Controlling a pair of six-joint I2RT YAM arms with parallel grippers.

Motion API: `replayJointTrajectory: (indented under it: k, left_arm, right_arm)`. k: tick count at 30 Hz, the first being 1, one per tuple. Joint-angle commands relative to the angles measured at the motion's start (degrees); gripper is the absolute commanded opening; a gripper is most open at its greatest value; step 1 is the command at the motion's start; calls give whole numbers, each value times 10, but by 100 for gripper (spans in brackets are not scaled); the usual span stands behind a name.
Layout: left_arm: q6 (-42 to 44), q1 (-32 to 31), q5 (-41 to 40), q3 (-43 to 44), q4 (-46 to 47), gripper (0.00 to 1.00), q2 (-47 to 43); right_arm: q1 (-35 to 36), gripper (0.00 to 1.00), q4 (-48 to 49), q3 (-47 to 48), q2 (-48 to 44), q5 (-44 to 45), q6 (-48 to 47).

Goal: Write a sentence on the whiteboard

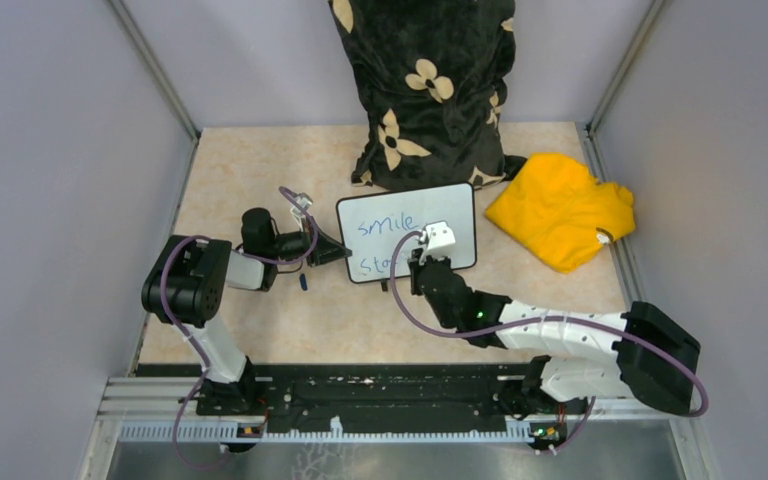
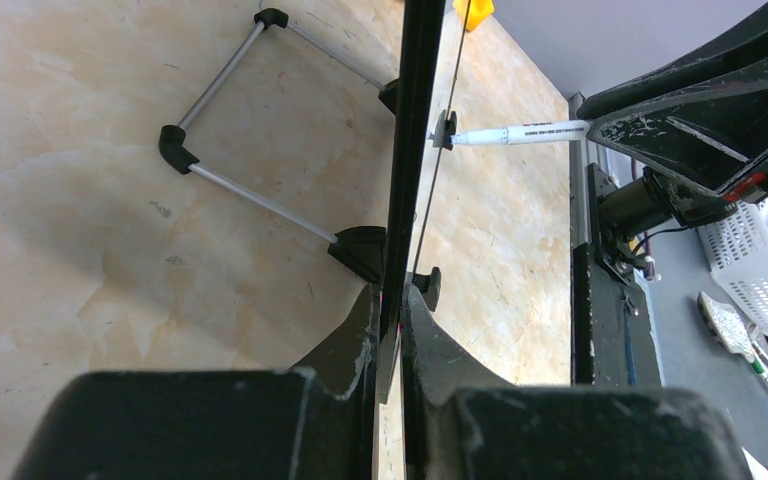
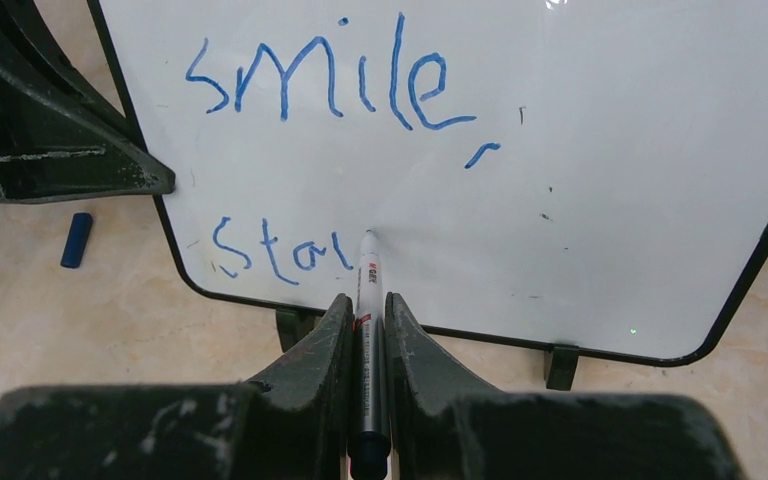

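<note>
Whiteboard [image 1: 452, 205] stands upright on its feet, its left edge pinched between the closed jaws of the left gripper [image 2: 392, 300]. The right gripper [image 3: 365, 312] is clamped on a marker [image 3: 368, 275], whose tip touches the board where the second line of the sentence [image 3: 330, 85] ends.

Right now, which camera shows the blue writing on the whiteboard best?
Right wrist: the sentence fills the frame, reading "smile," then "sta" up to the marker tip. Top external shows it small, partly behind the right gripper. Left wrist sees the whiteboard edge-on, no writing.
</note>
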Motion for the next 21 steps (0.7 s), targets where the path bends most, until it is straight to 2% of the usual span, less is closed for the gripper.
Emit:
replayJointTrajectory:
  k: [1,21]
  left_arm:
    - [4,-6,1,5,-26,0,14]
    - [4,-6,0,5,-26,0,14]
  right_arm:
    - [-5,0,35,21,10,5,-1]
    - [-6,0,0,-17,17,-31,43]
